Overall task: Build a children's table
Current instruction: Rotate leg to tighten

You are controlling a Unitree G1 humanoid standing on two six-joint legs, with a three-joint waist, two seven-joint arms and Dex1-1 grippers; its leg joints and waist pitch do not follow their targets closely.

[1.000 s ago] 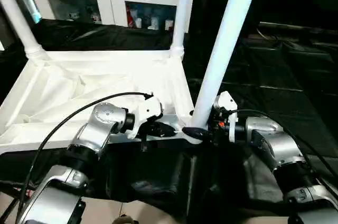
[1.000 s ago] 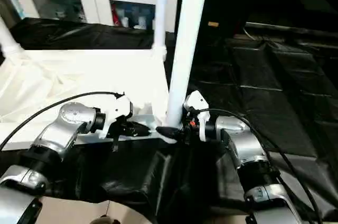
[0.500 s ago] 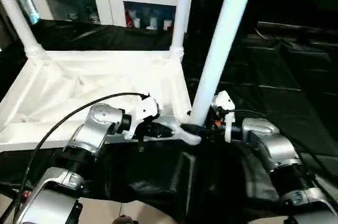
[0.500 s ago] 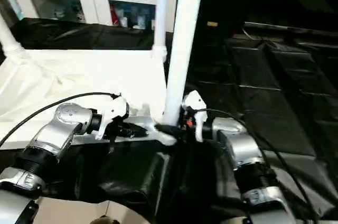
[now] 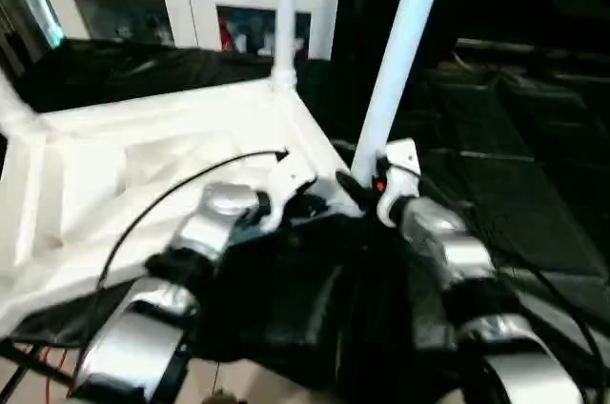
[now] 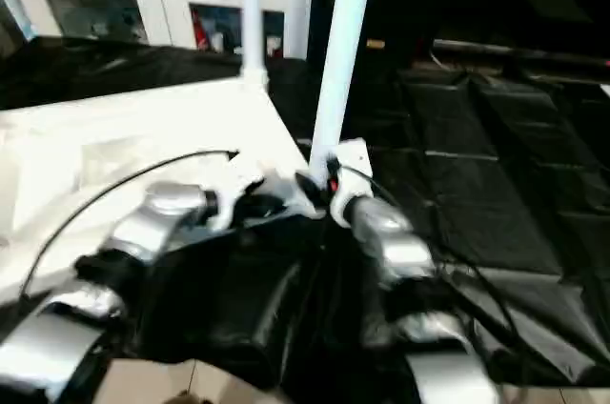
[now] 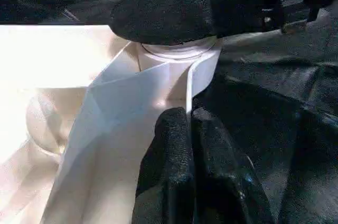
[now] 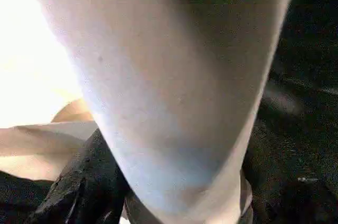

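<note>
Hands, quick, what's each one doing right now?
Left hand: closed, pinching the table top's edge rim by the corner socket.
Right hand: closed around the near leg just above its socket.

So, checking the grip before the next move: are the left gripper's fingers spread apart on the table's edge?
No: in the left wrist view the left gripper has its two black fingers pressed together on the table's thin edge.

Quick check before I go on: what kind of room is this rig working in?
Probably an indoor room set up as a test space. A white cabinet with glass-fronted compartments stands at the back, black sheeting covers the work surface, and the upturned children's table lies on it.
</note>
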